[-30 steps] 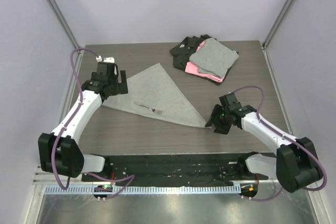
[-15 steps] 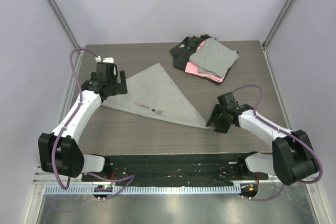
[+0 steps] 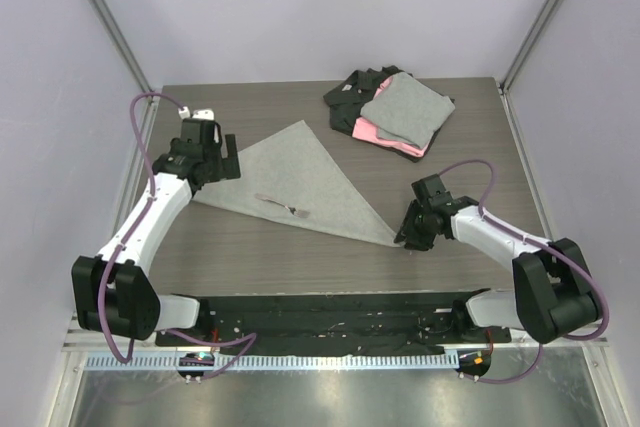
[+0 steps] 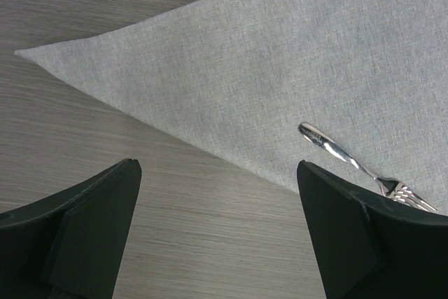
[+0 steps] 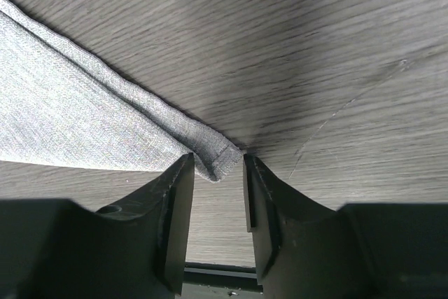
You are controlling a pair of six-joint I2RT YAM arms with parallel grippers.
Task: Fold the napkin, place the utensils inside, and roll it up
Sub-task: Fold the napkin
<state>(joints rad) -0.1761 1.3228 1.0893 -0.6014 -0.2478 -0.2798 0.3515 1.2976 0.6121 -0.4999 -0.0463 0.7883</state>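
- Where you start, at the napkin (image 3: pixel 300 179), it lies flat on the table (image 3: pixel 250 257), folded into a grey triangle with its long edge towards the arm bases.
- Your fork (image 4: pixel 350 161) rests on the cloth close to that long edge, tines pointing right.
- Your right gripper (image 5: pixel 217 173) is down at the napkin's right corner. Its jaws are narrow but apart, set either side of the tip, and the doubled cloth lies flat between them, not bunched.
- Your left gripper (image 3: pixel 232 157) stands at the napkin's left end with its jaws wide, holding nothing.
- A stack of folded cloths (image 3: pixel 395 112), grey on pink on black, sits at the far right, well apart from the napkin.
- The tabletop is grey-brown wood grain, with a fine scratch near the right corner.
- Pale walls (image 3: pixel 320 7) enclose it on three sides, and metal uprights (image 3: pixel 105 22) stand at the far corners.
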